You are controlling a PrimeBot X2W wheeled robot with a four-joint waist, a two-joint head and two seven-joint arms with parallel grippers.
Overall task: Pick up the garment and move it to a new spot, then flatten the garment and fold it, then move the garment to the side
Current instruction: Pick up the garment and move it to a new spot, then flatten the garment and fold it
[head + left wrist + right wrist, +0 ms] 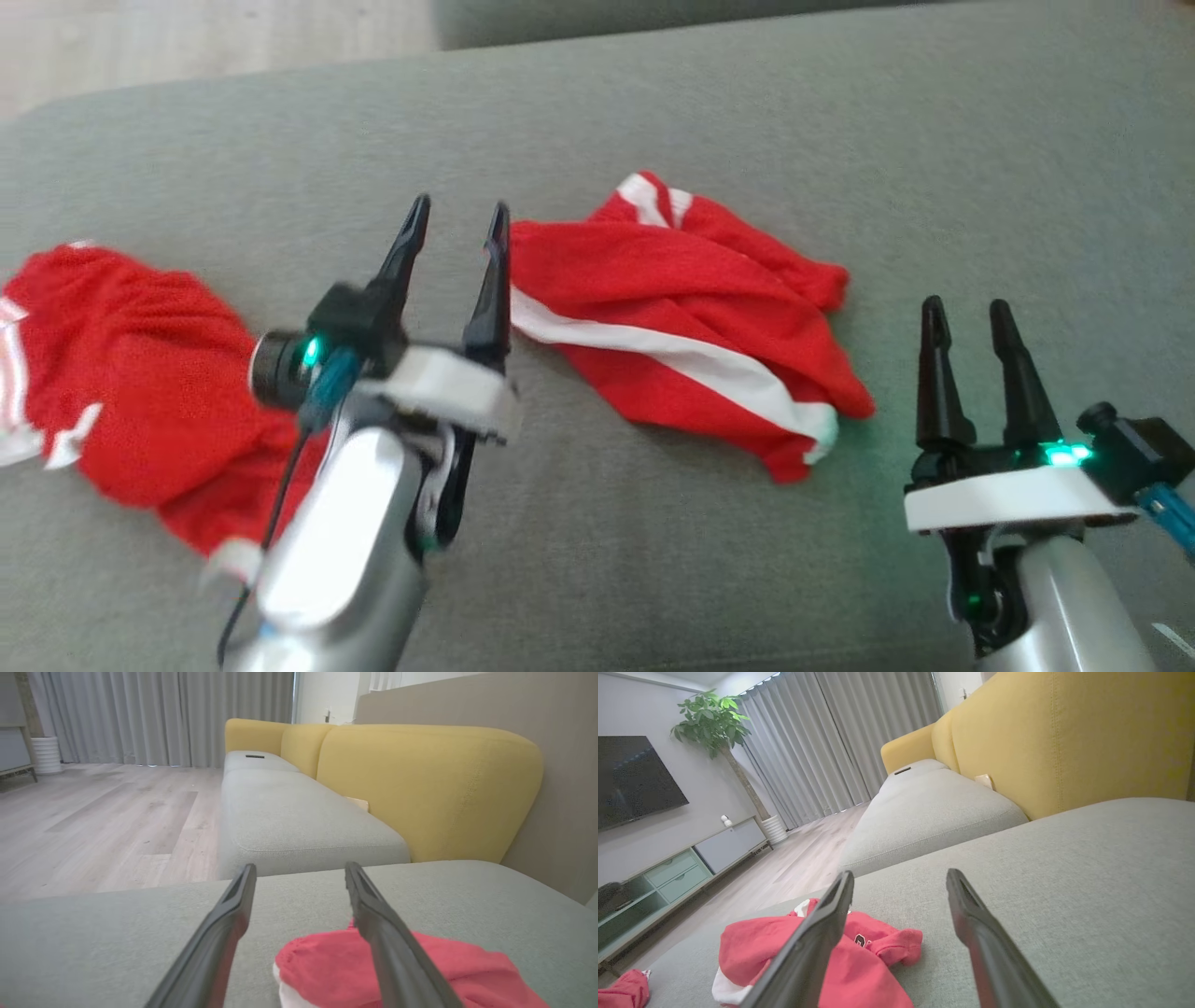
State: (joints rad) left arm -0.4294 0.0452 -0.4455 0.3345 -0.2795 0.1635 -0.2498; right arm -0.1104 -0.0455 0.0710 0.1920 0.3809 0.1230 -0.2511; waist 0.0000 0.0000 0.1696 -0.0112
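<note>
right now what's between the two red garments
In the head view, the left gripper, open, stands between the left garment and the right garment; the rest of that stretch is bare grey cushion.

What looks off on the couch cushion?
Nothing spilled or damaged. The red garment in the middle lies crumpled, not flat, its white stripe slanting across it. A second red heap sits bunched at the left. Left end effector and right end effector are open, holding nothing.
</note>
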